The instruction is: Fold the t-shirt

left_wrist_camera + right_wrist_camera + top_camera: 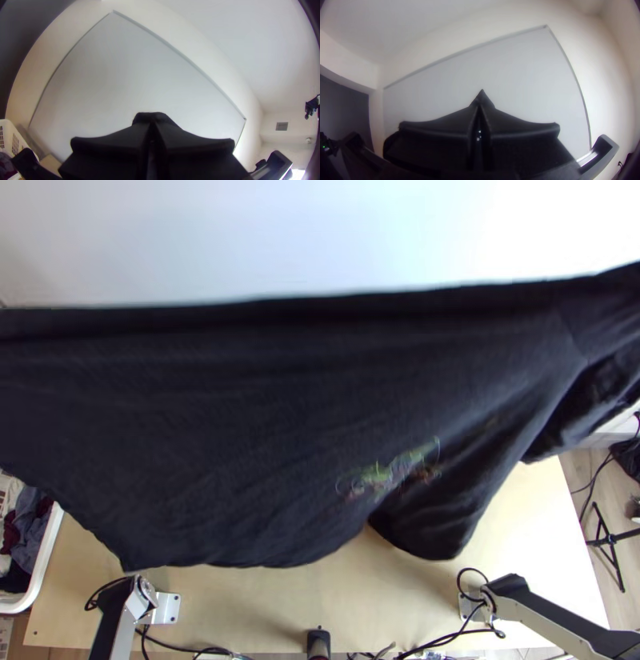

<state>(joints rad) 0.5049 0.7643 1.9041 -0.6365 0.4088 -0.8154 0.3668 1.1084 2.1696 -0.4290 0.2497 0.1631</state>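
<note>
"Pale wood and a whitish wall. What's above the table (pixel 280 604)?"

"Black t-shirt (pixel 240 420), hanging spread wide across the top view, its upper edge drawn nearly straight and running out at both sides. Most of the table is behind it."

"And the lower edge?"

"Uneven. Right of the middle it dips into a rounded, draped flap, with a small coloured print (pixel 392 476) just above. Toward the far right a seam crosses the cloth."

"Left gripper (pixel 152 128)?"

"Wide black fingers pressed together in its wrist view, nipping a peak of the shirt against the grey-edged panel (pixel 133 76)."

"Right gripper (pixel 480 111)?"

"Same grip: fingers closed together, a pointed bit of black cloth at their tips. Which part of the shirt each one pinches, I can't tell."

"Anything at the sides?"

"White basket (pixel 44 564) of clothes (pixel 28 524) at the left, black tripod (pixel 612 540) on the floor at the right."
</note>
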